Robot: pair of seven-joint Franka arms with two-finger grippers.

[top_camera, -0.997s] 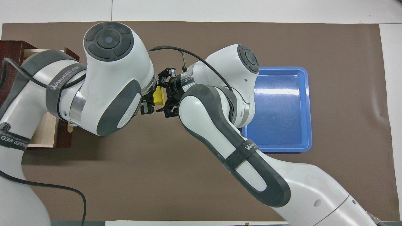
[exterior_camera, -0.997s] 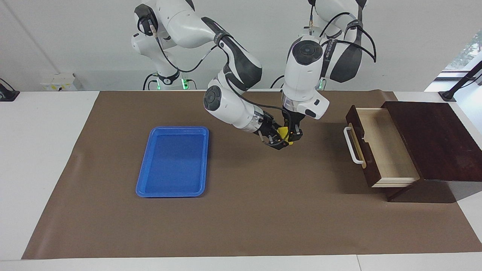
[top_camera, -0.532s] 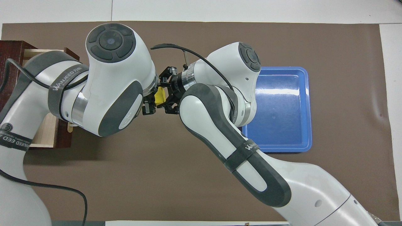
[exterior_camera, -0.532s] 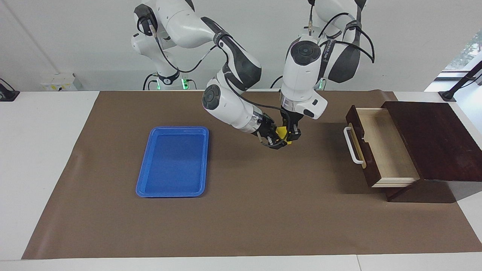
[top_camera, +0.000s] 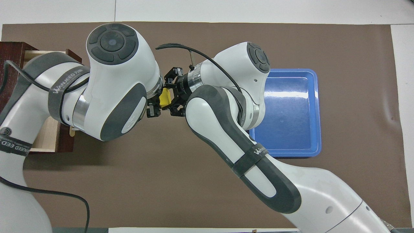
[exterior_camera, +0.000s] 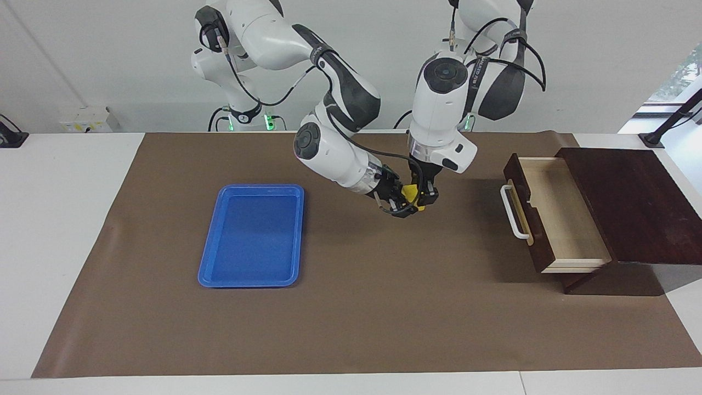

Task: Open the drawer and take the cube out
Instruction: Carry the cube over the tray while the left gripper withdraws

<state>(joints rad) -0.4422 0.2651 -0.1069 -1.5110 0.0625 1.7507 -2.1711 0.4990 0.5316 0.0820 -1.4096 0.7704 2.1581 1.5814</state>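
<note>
A matt brown paper-like sheet [exterior_camera: 351, 318] covers the smooth white counter [exterior_camera: 60, 230]. At its 9 o'clock end in the facing view lies a glossy blue plastic tray [exterior_camera: 208, 263], light glinting off its floor in the overhead view. At 3 o'clock a dark, polished wooden box [exterior_camera: 630, 203] shows a drawer [exterior_camera: 554, 214] lined in pale, unfinished-looking wood, with a smooth white handle [exterior_camera: 513, 213]. The arms wear glossy white and dull grey shells; the small yellow cube [exterior_camera: 410, 191] looks smooth.

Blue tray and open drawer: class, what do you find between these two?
In the facing view, between the blue tray and the drawer, both grippers meet in the air above bare brown mat, the right gripper and left gripper at the yellow cube.
</note>
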